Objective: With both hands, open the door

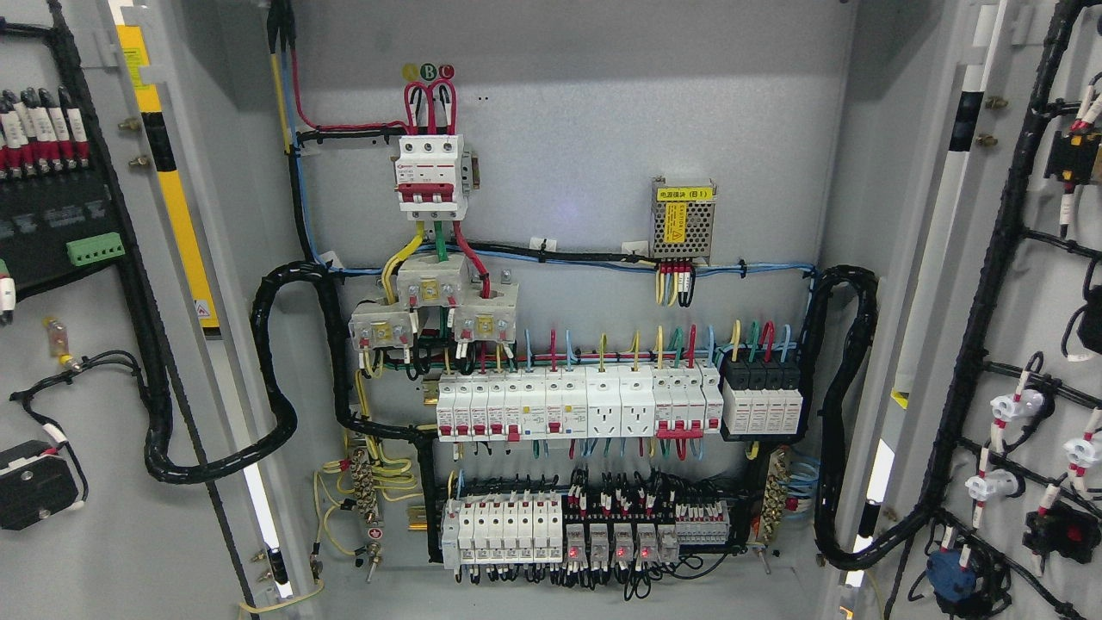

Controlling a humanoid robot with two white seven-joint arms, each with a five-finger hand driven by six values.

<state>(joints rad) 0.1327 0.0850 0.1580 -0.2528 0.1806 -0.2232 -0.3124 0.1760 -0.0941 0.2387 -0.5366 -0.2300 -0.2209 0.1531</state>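
Red-and-white main breaker [430, 176] sits at eleven o'clock on the grey back panel [585, 103]; yellow-labelled power supply [683, 220] at one o'clock; a row of white breakers [577, 405] runs across centre; relays with red lights [611, 542] glow at six o'clock; a black cable loom [275, 379] loops at nine o'clock.

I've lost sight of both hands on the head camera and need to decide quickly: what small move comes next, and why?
Probably none on the doors: hold and bring the hands back into view. Both the left door and the right door already stand swung wide, their wired inner faces showing, and the cabinet interior with its main breaker and breaker rows is fully exposed. The opening looks done.
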